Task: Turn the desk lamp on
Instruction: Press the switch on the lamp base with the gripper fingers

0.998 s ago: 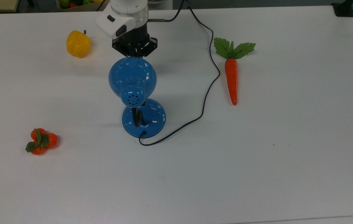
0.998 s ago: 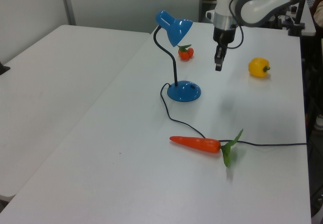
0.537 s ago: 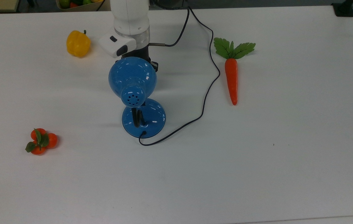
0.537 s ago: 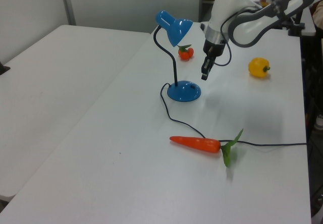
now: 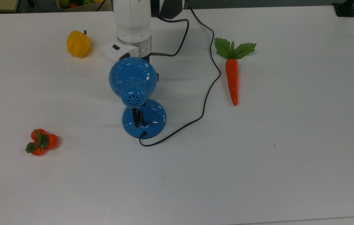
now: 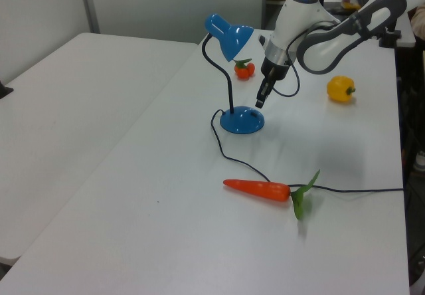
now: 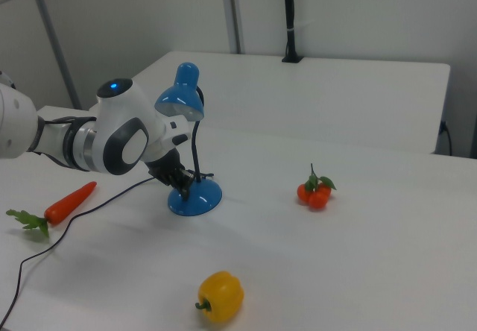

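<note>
Tool (image 6: 259, 101) just above desk lamp (image 6: 230, 39) base (image 6: 242, 119), possibly touching; can't tell how far open.

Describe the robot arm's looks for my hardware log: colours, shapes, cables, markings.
The arm has rounded glossy white shells with dark grey joint sections and a small blue light on top of one joint. A thin black cable loops beside the wrist. The gripper is slim and black.

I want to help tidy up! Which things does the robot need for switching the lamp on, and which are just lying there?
Needed: desk lamp, its cord, the robot's tool.

Just lying there: carrot, yellow pepper, small oranges.
</note>
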Robot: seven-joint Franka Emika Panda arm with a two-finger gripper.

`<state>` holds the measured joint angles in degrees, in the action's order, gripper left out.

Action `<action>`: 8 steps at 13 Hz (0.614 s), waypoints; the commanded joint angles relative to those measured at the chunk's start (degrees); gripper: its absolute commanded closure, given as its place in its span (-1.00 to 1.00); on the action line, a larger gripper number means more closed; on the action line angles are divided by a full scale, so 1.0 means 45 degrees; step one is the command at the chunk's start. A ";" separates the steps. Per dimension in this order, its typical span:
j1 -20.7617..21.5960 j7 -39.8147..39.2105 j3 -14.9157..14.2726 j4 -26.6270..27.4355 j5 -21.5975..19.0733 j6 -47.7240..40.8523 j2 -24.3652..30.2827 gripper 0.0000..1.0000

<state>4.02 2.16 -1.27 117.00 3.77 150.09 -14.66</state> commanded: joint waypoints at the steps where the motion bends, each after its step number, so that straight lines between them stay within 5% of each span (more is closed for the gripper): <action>1: 0.0162 0.0398 -0.0051 -0.0042 0.0569 0.0630 -0.0296 1.00; 8: 0.0396 0.0418 -0.0051 -0.0081 0.0589 0.0924 -0.0375 1.00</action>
<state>4.95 2.20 -1.17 116.86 5.26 152.73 -15.97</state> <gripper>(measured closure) 0.991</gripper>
